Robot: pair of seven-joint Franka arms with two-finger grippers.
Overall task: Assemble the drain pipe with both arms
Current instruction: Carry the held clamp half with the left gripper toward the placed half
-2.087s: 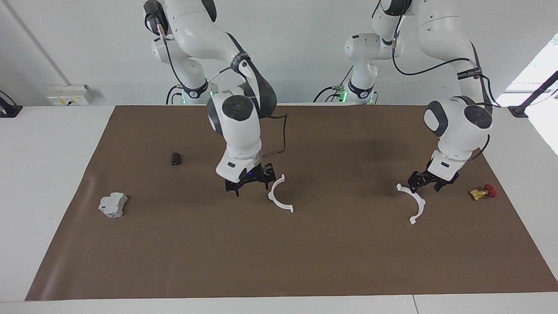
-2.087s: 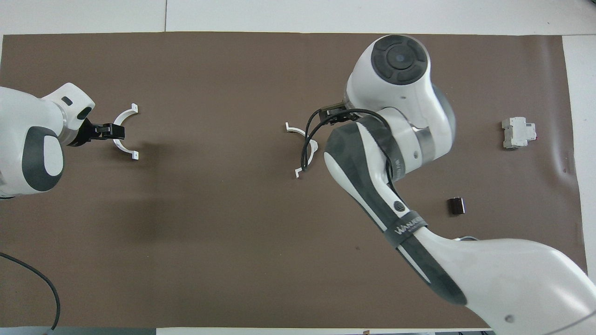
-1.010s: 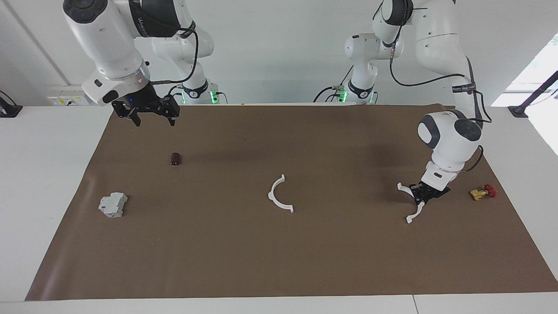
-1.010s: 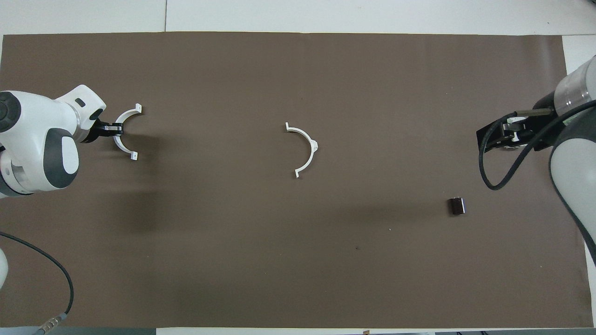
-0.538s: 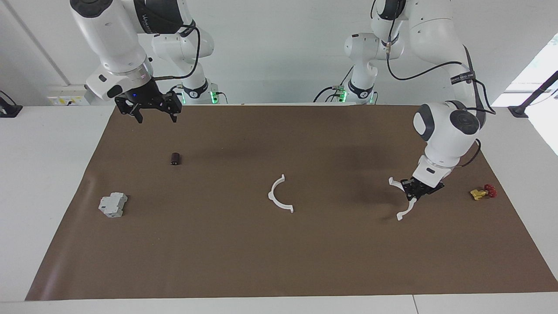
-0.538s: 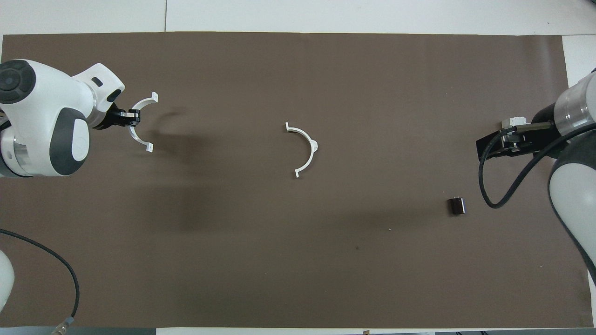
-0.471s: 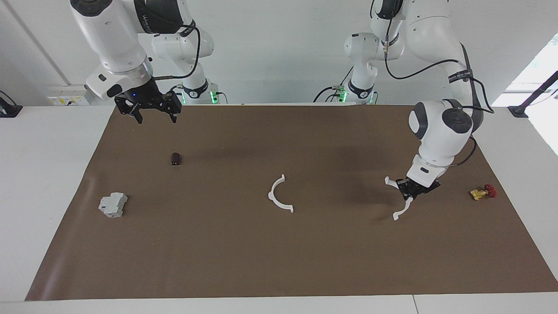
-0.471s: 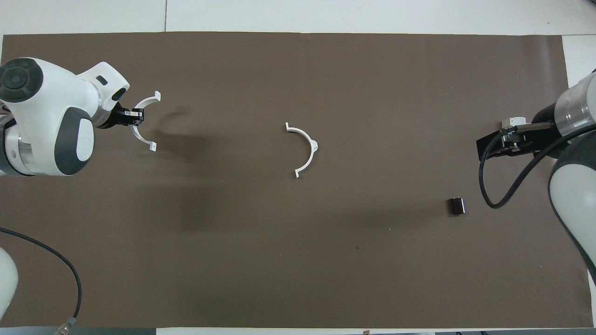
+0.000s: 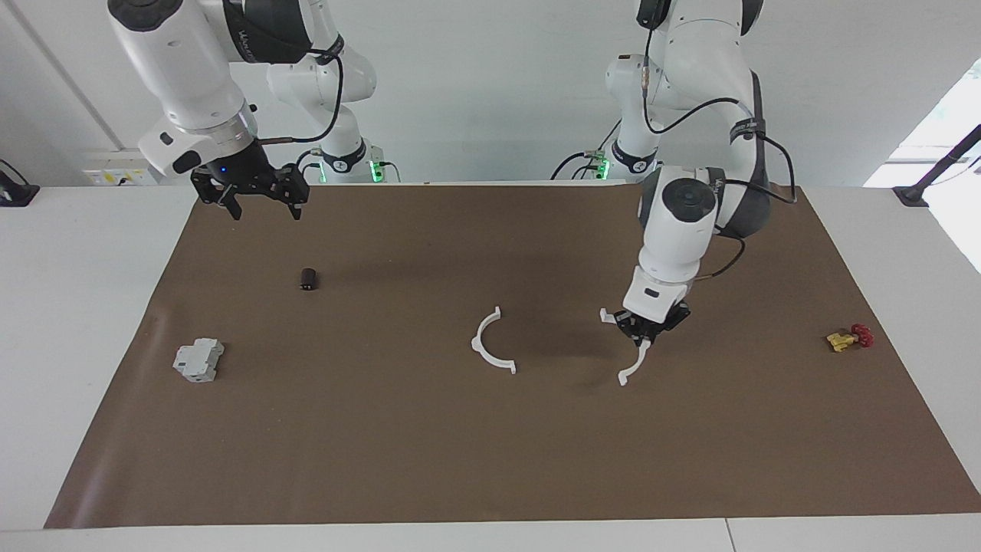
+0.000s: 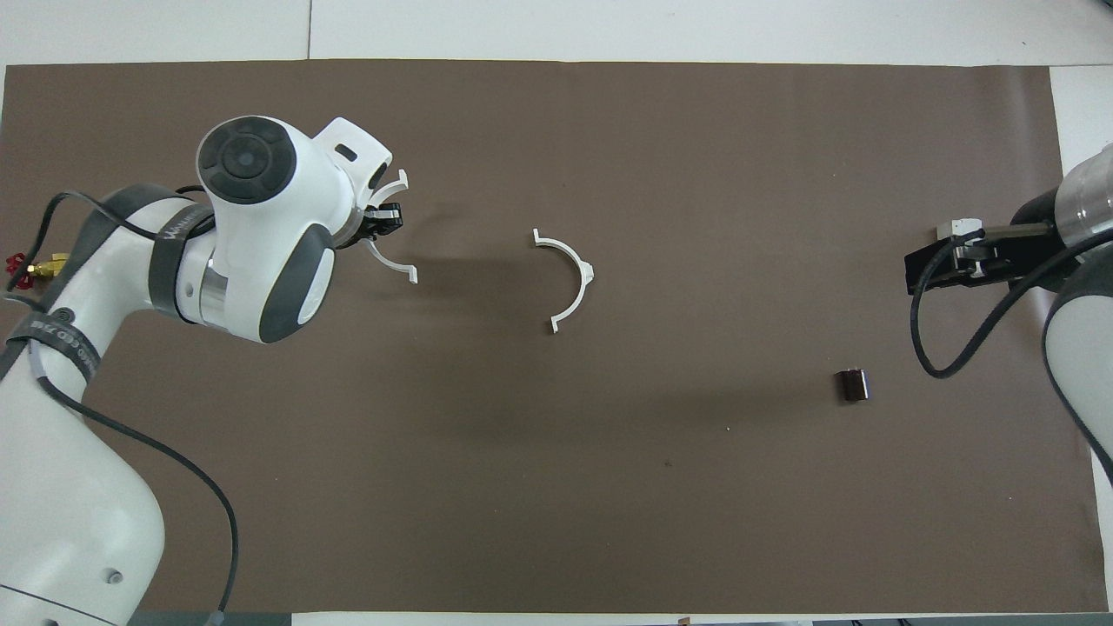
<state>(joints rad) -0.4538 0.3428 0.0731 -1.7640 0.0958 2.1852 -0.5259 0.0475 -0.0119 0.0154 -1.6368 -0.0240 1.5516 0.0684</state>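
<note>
Hiding part of its white half-ring arc, the left gripper clamps it above the brown mat, near the second half-ring arc lying mid-mat. Right gripper waits raised, fingers spread and empty, over the mat's side; in the overhead view it covers the grey block. Open mat between arcs.

White half-ring arcs on a plain brown mat (valve yellow, red-handled).
</note>
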